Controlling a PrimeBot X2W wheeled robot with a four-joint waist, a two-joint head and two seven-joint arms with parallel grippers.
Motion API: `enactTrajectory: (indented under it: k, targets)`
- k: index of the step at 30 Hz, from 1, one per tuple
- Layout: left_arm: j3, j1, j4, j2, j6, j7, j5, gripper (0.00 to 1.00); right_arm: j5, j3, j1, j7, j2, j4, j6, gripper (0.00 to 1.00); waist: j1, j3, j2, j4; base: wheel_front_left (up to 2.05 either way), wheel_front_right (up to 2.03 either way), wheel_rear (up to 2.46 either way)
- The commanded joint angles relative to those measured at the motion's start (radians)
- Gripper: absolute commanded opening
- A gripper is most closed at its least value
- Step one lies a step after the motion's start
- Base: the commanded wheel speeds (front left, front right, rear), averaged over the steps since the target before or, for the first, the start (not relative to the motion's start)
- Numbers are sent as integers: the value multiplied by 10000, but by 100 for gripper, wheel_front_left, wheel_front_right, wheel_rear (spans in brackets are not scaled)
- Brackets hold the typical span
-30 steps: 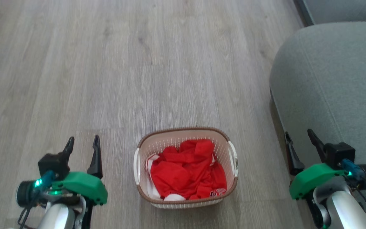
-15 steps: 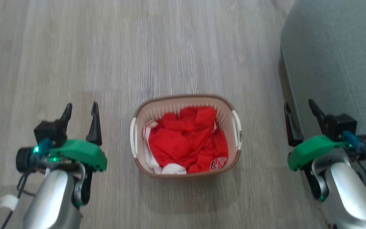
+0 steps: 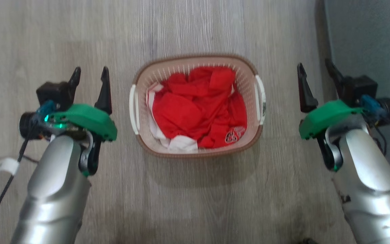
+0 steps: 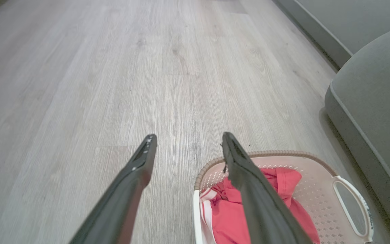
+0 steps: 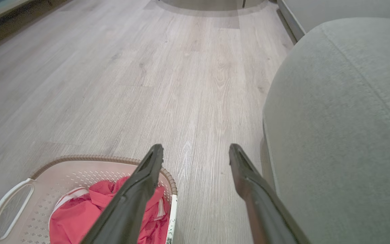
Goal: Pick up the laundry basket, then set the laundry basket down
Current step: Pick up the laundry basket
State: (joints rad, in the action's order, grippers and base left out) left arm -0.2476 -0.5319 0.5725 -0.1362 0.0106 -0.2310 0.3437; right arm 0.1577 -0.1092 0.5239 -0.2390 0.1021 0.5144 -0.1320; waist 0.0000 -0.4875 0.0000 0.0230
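Laundry basket [image 3: 198, 154] sits upright on the wood floor [image 3: 195, 27], between the two grippers and touching neither. Red and white clothes [image 3: 198, 108] are piled inside and hide the basket's bottom. A print on the cloth near the front rim is too blurred to read.

Left gripper [image 3: 90, 69] hovers beside the basket's left handle [image 3: 133, 108], fingers spread apart, nothing between them. Right gripper [image 3: 313, 63] hovers beside the right handle [image 3: 261, 98], jaws also apart and empty. A grey sofa [image 3: 367, 40] runs along the floor's right side, cut off by the frame, and the right gripper's outer finger overlaps it.

In the left wrist view the basket [image 4: 269, 154] is cut off by the bottom edge, with one finger [image 4: 252, 189] covering part of the clothes. The right wrist view shows the basket [image 5: 90, 158] in the bottom-left corner, also cut off, with a finger [image 5: 137, 193] across its far rim. Whether the fingers are above rim height I cannot tell.
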Motion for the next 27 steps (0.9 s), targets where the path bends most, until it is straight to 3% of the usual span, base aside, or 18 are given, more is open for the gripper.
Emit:
enactTrajectory:
  k: [1, 13, 27]
  targets:
    - [277, -426, 33, -138, 96, -160, 52, 100, -101, -278, 235, -118, -168, -95, 13, 100, 0, -625, 0, -46, 0, 0, 0]
    - [-114, -1876, 2271, 105, 642, -300, -268, 100, -95, -750, 1521, -220, -394, 1309, 13, 100, 0, -2076, 0, -170, 0, 0, 0]
    - [-582, -2886, 4139, 295, 1057, -307, -593, 100, 4, -1232, 2268, -226, -510, 2074, 13, 100, 0, -3317, 0, -266, 0, 0, 0]
